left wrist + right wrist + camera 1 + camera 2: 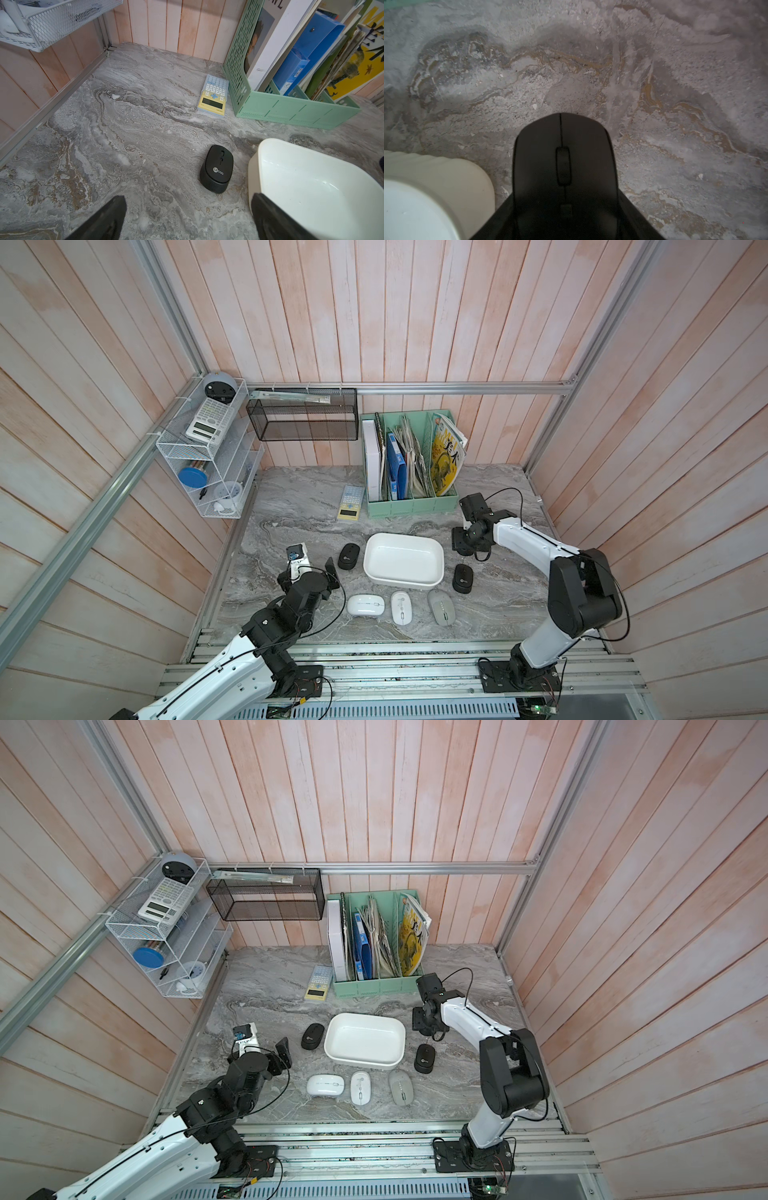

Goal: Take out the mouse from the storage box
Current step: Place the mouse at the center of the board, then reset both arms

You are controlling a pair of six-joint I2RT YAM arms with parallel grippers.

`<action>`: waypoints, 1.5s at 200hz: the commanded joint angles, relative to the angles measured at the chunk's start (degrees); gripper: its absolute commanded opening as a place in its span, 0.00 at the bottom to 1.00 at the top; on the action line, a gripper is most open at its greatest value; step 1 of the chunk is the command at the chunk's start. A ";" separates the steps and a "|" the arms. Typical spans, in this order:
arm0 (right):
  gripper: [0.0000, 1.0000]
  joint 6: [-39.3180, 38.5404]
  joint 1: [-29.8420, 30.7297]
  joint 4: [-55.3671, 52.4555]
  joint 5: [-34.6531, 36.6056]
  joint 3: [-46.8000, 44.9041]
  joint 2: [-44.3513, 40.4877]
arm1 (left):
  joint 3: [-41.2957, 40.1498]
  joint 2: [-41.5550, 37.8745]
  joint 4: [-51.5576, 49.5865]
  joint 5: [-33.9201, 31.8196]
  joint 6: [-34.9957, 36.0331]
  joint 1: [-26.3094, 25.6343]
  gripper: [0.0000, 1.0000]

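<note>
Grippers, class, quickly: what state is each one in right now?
Left gripper: open, holding nothing.
Right gripper: closed on the black mouse, beside the storage box.

Storage box (403,560) between left mouse (348,556) and right mouse (462,578); row of three mice (400,607) before it, file organiser (409,506) behind.
</note>
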 commanded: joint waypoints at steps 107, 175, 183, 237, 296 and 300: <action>0.55 -0.04 -0.20 -0.54 -1.43 5.77 9.49 | -1.05 -0.43 -0.05 -0.97 -0.12 0.33 1.00; 0.75 0.34 -0.09 -0.68 -1.06 6.06 9.18 | -0.96 -0.42 -0.14 -1.05 -0.19 0.30 1.00; 0.77 0.24 -0.13 -0.80 -0.93 5.98 8.66 | -0.97 -0.47 -0.14 -1.05 -0.16 0.29 1.00; 0.81 0.22 -0.09 -2.58 0.20 5.17 3.86 | -0.77 -0.82 -0.39 -0.97 -0.03 0.29 1.00; 0.82 -0.06 0.18 -4.19 2.16 0.45 -9.23 | -0.48 -1.16 -1.09 -1.52 -0.37 0.29 1.00; 0.82 -0.11 0.18 -4.21 2.36 0.00 -10.50 | -0.43 -1.20 -1.19 -1.62 -0.38 0.29 1.00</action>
